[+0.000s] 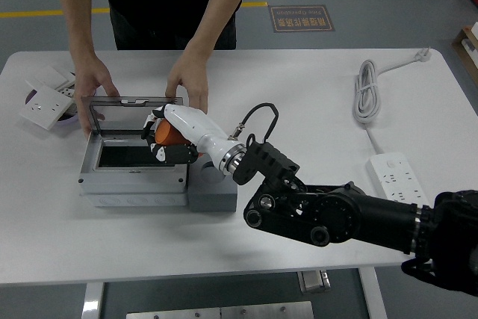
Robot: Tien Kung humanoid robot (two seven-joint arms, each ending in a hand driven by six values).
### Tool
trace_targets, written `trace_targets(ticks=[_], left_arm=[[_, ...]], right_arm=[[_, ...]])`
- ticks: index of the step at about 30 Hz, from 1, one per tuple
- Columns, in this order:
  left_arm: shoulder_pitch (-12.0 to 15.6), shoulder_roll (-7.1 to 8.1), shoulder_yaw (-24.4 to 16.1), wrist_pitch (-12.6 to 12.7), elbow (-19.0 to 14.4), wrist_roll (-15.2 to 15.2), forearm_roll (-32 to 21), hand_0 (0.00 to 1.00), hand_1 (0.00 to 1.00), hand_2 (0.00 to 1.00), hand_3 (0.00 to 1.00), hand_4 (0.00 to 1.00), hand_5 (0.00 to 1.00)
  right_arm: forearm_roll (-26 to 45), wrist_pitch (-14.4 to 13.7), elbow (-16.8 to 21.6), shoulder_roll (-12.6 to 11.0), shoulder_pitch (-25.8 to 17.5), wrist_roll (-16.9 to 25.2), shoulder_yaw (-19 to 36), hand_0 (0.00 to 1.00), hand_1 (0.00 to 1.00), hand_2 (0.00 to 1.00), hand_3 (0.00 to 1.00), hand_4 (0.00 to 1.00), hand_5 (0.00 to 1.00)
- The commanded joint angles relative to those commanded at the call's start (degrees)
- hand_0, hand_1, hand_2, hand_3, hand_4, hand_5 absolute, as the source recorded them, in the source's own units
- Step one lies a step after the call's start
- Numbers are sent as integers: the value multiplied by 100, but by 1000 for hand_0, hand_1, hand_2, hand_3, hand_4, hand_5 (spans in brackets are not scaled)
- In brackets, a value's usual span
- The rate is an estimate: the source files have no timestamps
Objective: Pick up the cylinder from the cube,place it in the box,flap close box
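Orange plastic cylinder (166,132) sits in the robot's white right hand (173,137), fingers curled round its side, held over the right end of the grey box (131,177), just above the dark opening. Box is at about 9 o'clock on the white tabletop (299,95); its clear hinged flap (134,109) stands up along the far edge. Dark grey cube (213,193) touches the box's right side, top now bare. A person at 12 o'clock has both hands on the flap's far corners: one hand (93,87) at the left, other hand (190,81) at the right, steadying it. Left arm not visible.

Handling guess: cylinder looks rigid, light, smooth-sided, so somewhat slippery; a wrap grip round the middle of the wall, as now, suits it best. Not fragile, a short drop into the box should do no harm. Flap looks thin and stiff; push near its free edge.

White power strip (399,181) at 3 o'clock, well apart.
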Motion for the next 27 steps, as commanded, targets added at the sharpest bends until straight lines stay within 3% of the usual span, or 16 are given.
trace_targets(ticks=[10, 17, 18, 27], left_arm=[[-26, 93, -75, -10, 0, 34, 138, 923, 852, 854, 951, 2, 2], [-19, 170, -113, -19, 0, 52, 225, 923, 852, 854, 951, 2, 2], [-18, 179, -119, -21, 0, 56, 242, 923, 852, 854, 951, 2, 2], [-4, 240, -233, -43, 0, 100, 452, 923, 852, 854, 951, 2, 2]], right_arm=[[827, -99, -100, 0, 299, 166, -551, 2, 214, 320, 237, 2, 2], [932, -88, -221, 0, 582, 130, -789, 32, 238, 326, 247, 2, 2], [929, -80, -250, 0, 626, 112, -825, 91, 267, 337, 255, 2, 2], [787, 7, -340, 0, 909, -170, -1063, 112, 279, 340, 258, 2, 2]])
